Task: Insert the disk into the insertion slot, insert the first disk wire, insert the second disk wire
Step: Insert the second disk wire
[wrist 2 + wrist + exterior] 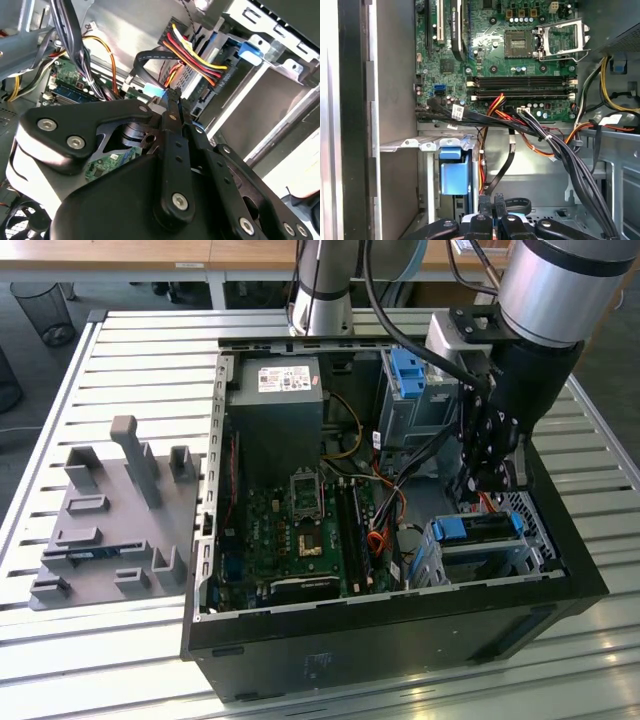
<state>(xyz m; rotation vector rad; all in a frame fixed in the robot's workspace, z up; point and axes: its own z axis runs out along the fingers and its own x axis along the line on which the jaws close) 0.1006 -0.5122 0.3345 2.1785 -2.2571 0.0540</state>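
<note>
Disk, the flat silver drive in a bright blue plastic carrier (pixel 478 530), already sits in the low perforated silver cage (pixel 528 525) at the exterior view's right, black pincer (pixel 487 478) just above. In the second wrist view the pincer (pixel 170 95) is pressed together on a flat black cable with a light-blue plug (pixel 154 90); the red-yellow wire bundle (pixel 197 52) crowds close, so the plug could snag it or go in crooked. First wrist view: loose black cables (pixel 540 135) cross the green motherboard (pixel 500 55).

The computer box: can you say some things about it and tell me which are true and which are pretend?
1. The computer case lies open on a slatted metal table. True.
2. The disk lies out on the table. False: it sits in the insertion slot, inside the case.
3. The gripper hangs outside the case. False: it hangs inside, just above the disk.
4. The motherboard is green. True.
</note>
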